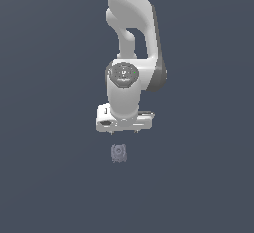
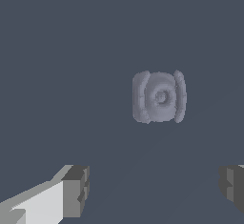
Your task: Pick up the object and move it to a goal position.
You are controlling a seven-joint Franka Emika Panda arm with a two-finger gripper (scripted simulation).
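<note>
Both renders are dim and flat, a uniform slate-blue ground with no visible horizon or texture. Light falls from above and in front: the white arm is bright on its upper faces and grey underneath. No cast shadows show on the ground. The object has soft, low-contrast shading. Edges look coarse and slightly jagged at this low resolution; no glare, lens distortion or focus blur.
</note>
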